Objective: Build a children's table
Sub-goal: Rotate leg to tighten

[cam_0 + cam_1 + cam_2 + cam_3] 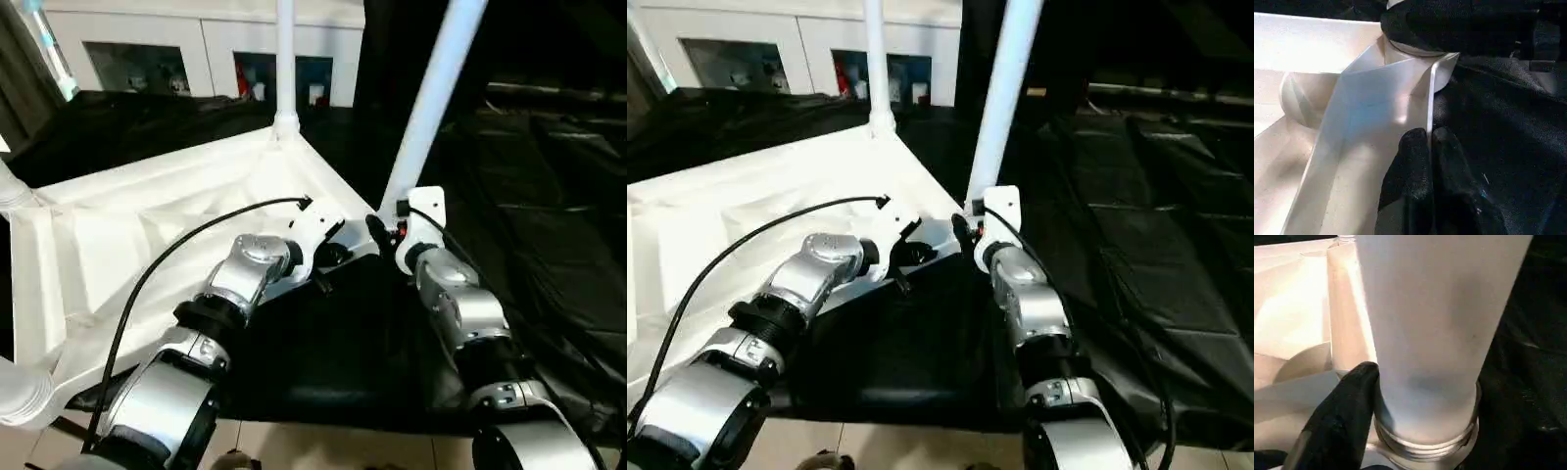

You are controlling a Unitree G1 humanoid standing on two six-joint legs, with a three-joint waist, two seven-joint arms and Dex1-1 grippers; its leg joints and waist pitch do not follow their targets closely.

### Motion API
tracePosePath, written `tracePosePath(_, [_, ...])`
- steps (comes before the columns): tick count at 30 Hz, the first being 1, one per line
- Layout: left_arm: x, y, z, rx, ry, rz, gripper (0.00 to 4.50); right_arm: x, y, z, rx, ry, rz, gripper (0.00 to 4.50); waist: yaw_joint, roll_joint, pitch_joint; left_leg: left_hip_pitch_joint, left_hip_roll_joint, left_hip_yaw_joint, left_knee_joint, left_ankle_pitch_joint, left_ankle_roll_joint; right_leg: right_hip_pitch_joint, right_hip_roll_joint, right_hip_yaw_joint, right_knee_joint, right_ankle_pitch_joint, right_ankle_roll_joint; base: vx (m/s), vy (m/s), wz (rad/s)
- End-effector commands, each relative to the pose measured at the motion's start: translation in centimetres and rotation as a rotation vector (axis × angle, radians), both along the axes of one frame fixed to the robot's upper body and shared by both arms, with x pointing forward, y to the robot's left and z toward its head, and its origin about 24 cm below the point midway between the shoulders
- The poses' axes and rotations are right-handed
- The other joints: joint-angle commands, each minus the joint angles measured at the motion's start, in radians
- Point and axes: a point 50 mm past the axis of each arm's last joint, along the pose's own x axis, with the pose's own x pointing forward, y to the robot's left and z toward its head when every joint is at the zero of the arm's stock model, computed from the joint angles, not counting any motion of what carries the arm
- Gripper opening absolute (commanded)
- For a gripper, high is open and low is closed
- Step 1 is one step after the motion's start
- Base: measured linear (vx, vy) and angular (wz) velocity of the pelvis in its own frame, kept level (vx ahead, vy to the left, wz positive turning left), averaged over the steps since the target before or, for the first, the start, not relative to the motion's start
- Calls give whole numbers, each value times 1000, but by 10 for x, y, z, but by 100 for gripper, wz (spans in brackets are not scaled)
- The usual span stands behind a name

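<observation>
Head views: even indoor light, tabletop (147,225) near blown-out white, black cloth (549,225) crushed dark with faint sheen on its folds. Slight softness overall. Left wrist view: warm cast, bright glare on tabletop wall, black fingers (1415,186) close and soft. Right wrist view: leg (1435,333) close-up, blurred, shaded bluish at its base.

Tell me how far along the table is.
Done: the far leg stands in the upturned tabletop. In hand: the right gripper holds the near leg at its corner socket; threads remain exposed. The left gripper pinches the tabletop's rim. Left: seat it.
</observation>
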Motion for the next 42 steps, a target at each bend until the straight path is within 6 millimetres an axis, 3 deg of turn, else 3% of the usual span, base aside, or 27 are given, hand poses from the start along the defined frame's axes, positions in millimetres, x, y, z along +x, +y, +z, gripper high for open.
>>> tracePosePath(1, [1,-13,8,-52,-43,-9,0,-10,32,-14,33,74,145,352,1,-12,-67,13,0,3,-70,-257,2,46,-26,13,-77,-199,-177,0,0,0])
tracePosePath(5, [3,-5,10,-81,-46,-21,0,-4,17,-7,28,33,143,397,-2,-13,-66,12,2,2,-72,-281,1,45,-27,14,-80,-240,-167,0,0,0])
tracePosePath(8, [1,5,9,-65,-39,-61,0,-3,4,1,-10,-12,202,424,1,-16,-69,12,2,2,-70,-259,9,49,-26,12,-77,-210,-172,0,0,0])
tracePosePath(11, [-2,20,8,-42,-23,-115,0,-11,-11,7,-101,-25,374,447,4,-17,-69,7,2,4,-65,-217,31,54,-25,13,-69,-135,-186,0,0,0])
tracePosePath(13, [-2,20,8,-40,-24,-116,0,-12,-12,7,-106,-24,380,447,3,-16,-70,7,3,5,-64,-203,43,53,-27,13,-68,-118,-201,0,0,0])
tracePosePath(17, [-8,40,9,-16,-12,-208,0,-25,-33,12,-224,-6,589,447,5,-14,-68,11,6,4,-65,-213,41,53,-26,11,-68,-134,-217,0,0,0])
tracePosePath(20, [-11,42,10,-22,-2,-240,0,-27,-37,15,-230,-7,619,447,4,-15,-68,10,8,6,-63,-211,52,52,-26,13,-66,-121,-229,0,0,0])
tracePosePath(21, [-18,46,12,-47,13,-327,0,-30,-42,21,-226,-9,667,447,3,-21,-66,10,7,7,-64,-221,52,51,-26,12,-68,-140,-230,0,0,0])
tracePosePath(26, [-31,49,15,-66,41,-442,0,-34,-48,27,-226,-5,738,447,11,-18,-65,14,14,6,-64,-221,57,48,-29,13,-63,-139,-245,0,0,0])
tracePosePath(37, [-43,50,14,-64,69,-499,0,-44,-43,24,-196,31,843,447,23,-23,-64,14,13,8,-63,-203,49,46,-29,14,-60,-142,-230,0,0,0])
tracePosePath(42, [-46,51,14,-64,75,-505,0,-45,-40,23,-183,35,866,404,23,-23,-62,14,13,7,-65,-218,45,44,-28,14,-63,-173,-222,0,0,0])
